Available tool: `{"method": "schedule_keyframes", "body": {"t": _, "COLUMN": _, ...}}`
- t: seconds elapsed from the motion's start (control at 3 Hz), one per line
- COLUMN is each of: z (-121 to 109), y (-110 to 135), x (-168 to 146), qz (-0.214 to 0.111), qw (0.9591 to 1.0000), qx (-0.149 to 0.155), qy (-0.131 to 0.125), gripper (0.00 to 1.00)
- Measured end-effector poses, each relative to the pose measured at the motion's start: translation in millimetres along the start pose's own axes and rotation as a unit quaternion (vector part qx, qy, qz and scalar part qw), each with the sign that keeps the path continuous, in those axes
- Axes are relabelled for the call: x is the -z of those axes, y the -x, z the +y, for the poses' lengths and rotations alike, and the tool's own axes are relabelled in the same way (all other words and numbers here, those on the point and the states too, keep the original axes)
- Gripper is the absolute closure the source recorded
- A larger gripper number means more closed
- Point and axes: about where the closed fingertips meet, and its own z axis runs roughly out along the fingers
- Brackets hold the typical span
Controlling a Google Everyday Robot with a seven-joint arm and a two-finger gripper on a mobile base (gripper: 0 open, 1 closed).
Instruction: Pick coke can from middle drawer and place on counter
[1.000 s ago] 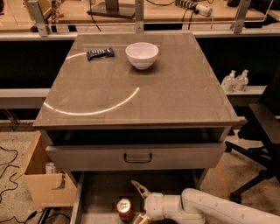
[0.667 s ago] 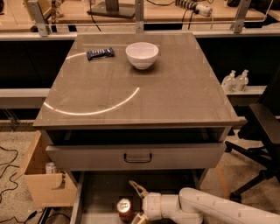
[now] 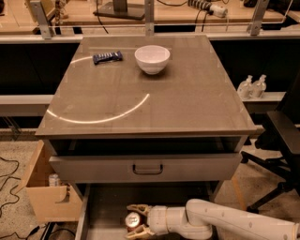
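arm (image 3: pixel 225 222): white, rounded, jointed | hand (image 3: pixel 131 220): tan fingers (image 3: pixel 138 207), inside middle drawer (image 3: pixel 103 211)

This looks like a robot lab. Wires (image 3: pixel 206 6) lie on benches (image 3: pixel 84 18) behind the counter (image 3: pixel 187 103). An office chair (image 3: pixel 281 136) stands nearby. The gripper (image 3: pixel 130 220) sits in the middle drawer (image 3: pixel 101 213), fingers (image 3: pixel 138 207) spread around the coke can (image 3: pixel 133 218).

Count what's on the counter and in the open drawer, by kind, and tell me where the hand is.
white bowl: 1
blue snack bar: 1
coke can: 1
Total: 3
The hand is in the middle drawer, open around the can.
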Motion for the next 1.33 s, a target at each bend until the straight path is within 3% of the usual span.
{"method": "schedule_keyframes", "body": {"t": 0.67, "z": 1.1, "y": 0.7, "x": -3.1, "qz": 0.0, "qw": 1.0, "qx": 0.001, "qy": 0.002, "gripper": 0.87}}
{"method": "schedule_keyframes", "body": {"t": 1.0, "z": 1.8, "y": 1.3, "x": -4.3, "qz": -0.001, "qw": 1.0, "qx": 0.001, "qy": 0.003, "gripper": 1.0}}
{"method": "schedule_keyframes", "body": {"t": 1.33, "z": 1.9, "y": 1.3, "x": -4.4, "qz": -0.001, "qw": 1.0, "qx": 0.001, "qy": 0.004, "gripper": 1.0}}
